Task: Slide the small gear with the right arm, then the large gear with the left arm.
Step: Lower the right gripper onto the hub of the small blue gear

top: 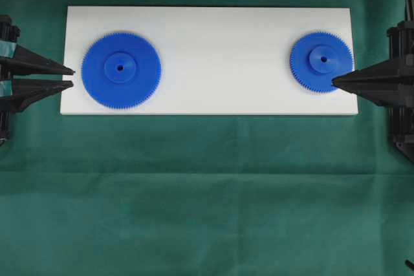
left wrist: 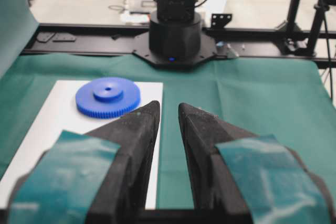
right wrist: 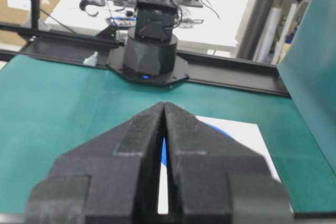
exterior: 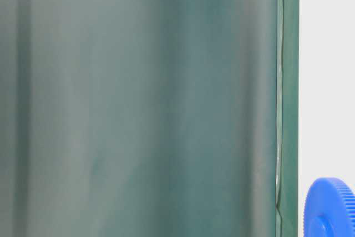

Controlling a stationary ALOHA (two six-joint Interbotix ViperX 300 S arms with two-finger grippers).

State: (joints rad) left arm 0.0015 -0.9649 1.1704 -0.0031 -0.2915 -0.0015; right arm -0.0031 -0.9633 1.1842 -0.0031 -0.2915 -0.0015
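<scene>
Right tool closed, above small gear | left tool parted

A flat white rectangular board lies lengthwise on a dark green cloth that covers the surface. The cloth shows faint creases and reaches past the board on every side. Beyond its far edge, the wrist views show a black metal rail and blurred room clutter.
</scene>
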